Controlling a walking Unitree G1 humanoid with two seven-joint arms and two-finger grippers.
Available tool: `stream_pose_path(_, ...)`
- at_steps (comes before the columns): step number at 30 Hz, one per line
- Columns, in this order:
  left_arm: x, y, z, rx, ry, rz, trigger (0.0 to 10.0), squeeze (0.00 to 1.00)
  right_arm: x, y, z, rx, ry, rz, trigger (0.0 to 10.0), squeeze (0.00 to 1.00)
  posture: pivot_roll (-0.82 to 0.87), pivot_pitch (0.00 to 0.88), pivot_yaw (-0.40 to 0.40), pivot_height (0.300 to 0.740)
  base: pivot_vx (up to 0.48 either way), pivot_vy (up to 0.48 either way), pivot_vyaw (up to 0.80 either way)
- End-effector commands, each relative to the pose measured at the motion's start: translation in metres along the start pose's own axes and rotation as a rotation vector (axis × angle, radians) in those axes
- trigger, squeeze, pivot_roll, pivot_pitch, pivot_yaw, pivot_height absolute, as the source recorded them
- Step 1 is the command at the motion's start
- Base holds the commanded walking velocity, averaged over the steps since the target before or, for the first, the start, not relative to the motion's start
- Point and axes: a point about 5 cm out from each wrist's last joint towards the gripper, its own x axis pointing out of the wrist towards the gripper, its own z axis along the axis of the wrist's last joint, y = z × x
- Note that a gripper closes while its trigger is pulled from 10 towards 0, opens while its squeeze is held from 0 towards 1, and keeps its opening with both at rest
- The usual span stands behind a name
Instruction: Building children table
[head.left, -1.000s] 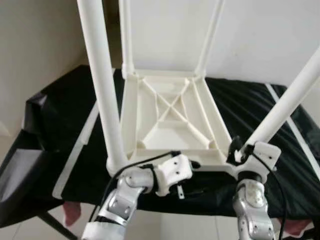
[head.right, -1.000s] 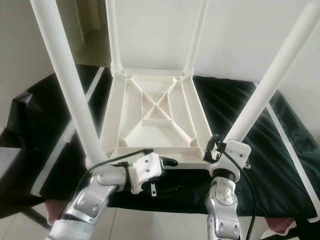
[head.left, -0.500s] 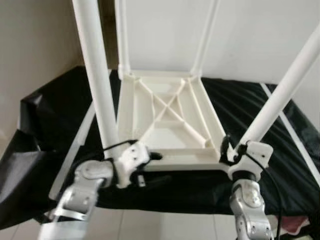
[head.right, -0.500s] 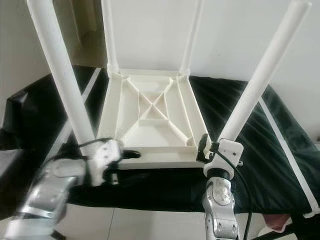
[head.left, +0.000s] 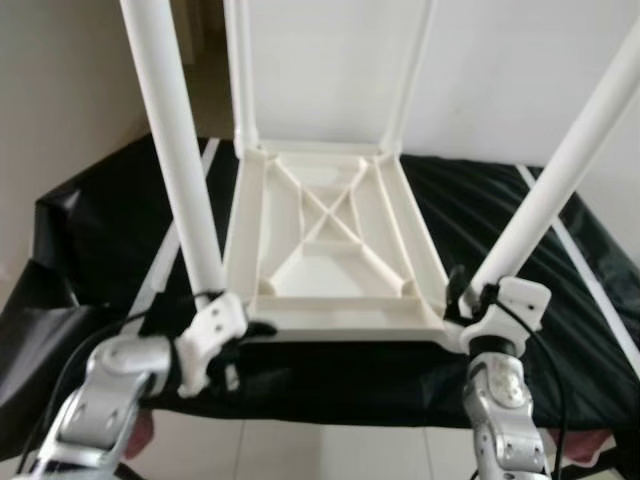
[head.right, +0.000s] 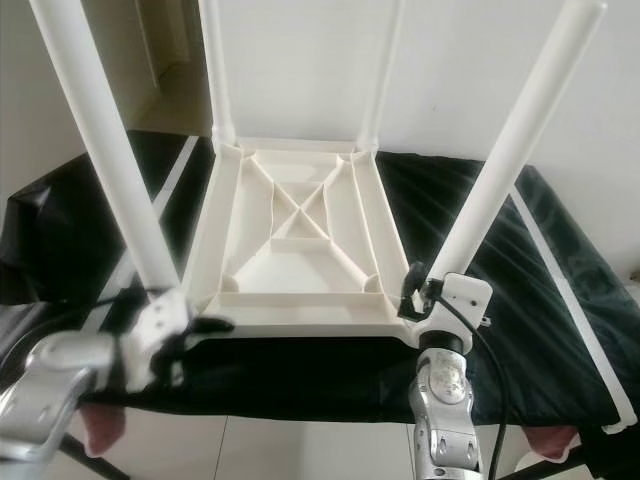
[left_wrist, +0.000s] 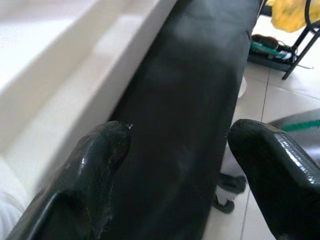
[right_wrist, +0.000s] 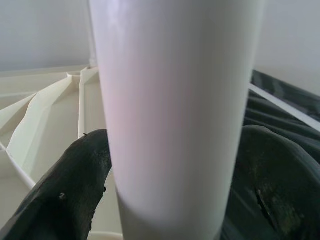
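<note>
Left pincer (left_wrist: 175, 165): withdrawn from the tabletop (head.left: 330, 235) edge, fingers apart, empty.
Right pincer (right_wrist: 170, 175): clamped on near-right leg (head.right: 505, 150), steadying it.

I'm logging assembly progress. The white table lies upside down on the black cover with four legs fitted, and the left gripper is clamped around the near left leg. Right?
Not quite. The left gripper is open and holds nothing; the left wrist view shows only the black cover between its fingers. The right gripper is the one around a leg, the near right leg. The table is upside down with four legs fitted.
</note>
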Motion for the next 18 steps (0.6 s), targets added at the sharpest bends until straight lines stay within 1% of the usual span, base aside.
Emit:
stream_pose_path(1,-0.004,-0.003,-0.002,-0.001,0.029,-0.036,10.0,0.0,0.001,-0.001,-0.003,0.006,0.007,-0.011,10.0,0.0,0.02,0.0,-0.061,0.74,0.0,0.0,0.0)
stream_pose_path(2,-0.004,-0.003,-0.002,-0.001,0.029,-0.036,10.0,0.0,0.001,-0.001,-0.003,0.006,0.007,-0.011,10.0,0.0,0.02,0.0,-0.061,0.74,0.0,0.0,0.0)
stream_pose_path(3,-0.011,0.001,-0.009,0.003,0.079,0.002,10.0,0.0,0.002,0.0,-0.003,0.007,0.009,-0.011,10.0,0.0,0.03,0.0,-0.067,0.74,0.0,0.0,0.0)
stream_pose_path(5,-0.018,0.004,-0.016,0.008,0.137,0.042,10.0,0.0,0.004,0.0,-0.004,0.008,0.009,-0.01,10.0,0.0,0.03,0.0,-0.07,0.74,0.0,0.0,0.0)
stream_pose_path(7,-0.019,0.005,-0.018,0.009,0.149,0.05,10.0,0.0,0.004,0.0,-0.004,0.008,0.009,-0.01,10.0,0.0,0.03,0.0,-0.07,0.74,0.0,0.0,0.0)
stream_pose_path(8,-0.028,0.012,-0.022,0.016,0.188,0.102,10.0,0.0,0.005,0.001,-0.004,0.01,0.009,-0.005,10.0,0.0,0.04,0.0,-0.077,0.74,0.0,0.0,0.0)
stream_pose_path(10,-0.05,0.03,-0.029,0.033,0.258,0.235,10.0,0.0,0.007,0.002,-0.004,0.009,0.01,0.007,10.0,0.0,0.04,0.0,-0.081,0.74,0.0,0.0,0.0)
stream_pose_path(11,-0.05,0.03,-0.029,0.033,0.258,0.235,10.0,0.0,0.007,0.002,-0.004,0.009,0.01,0.007,10.0,0.0,0.04,0.0,-0.081,0.74,0.0,0.0,0.0)
stream_pose_path(12,-0.059,0.036,-0.029,0.053,0.276,0.291,10.0,0.0,0.008,0.002,-0.004,0.009,0.01,0.008,10.0,0.0,0.04,0.0,-0.081,0.74,0.0,0.0,0.0)
stream_pose_path(13,-0.071,0.046,-0.027,0.061,0.284,0.376,10.0,0.0,0.008,0.002,-0.005,0.011,0.012,0.007,10.0,0.0,0.05,0.0,-0.088,0.74,0.0,0.0,0.0)
stream_pose_path(14,-0.071,0.046,-0.027,0.061,0.284,0.376,10.0,0.0,0.008,0.002,-0.005,0.011,0.012,0.007,10.0,0.0,0.05,0.0,-0.088,0.74,0.0,0.0,0.0)
stream_pose_path(16,-0.088,0.063,-0.023,0.086,0.285,0.509,10.0,0.0,0.009,0.003,-0.007,0.013,0.02,0.015,10.0,0.0,0.05,0.0,-0.094,0.74,0.0,0.0,0.0)
stream_pose_path(18,-0.098,0.074,-0.021,0.108,0.287,0.588,10.0,0.0,0.009,0.004,-0.008,0.014,0.025,0.024,10.0,0.0,0.05,0.0,-0.098,0.74,0.0,0.0,0.0)
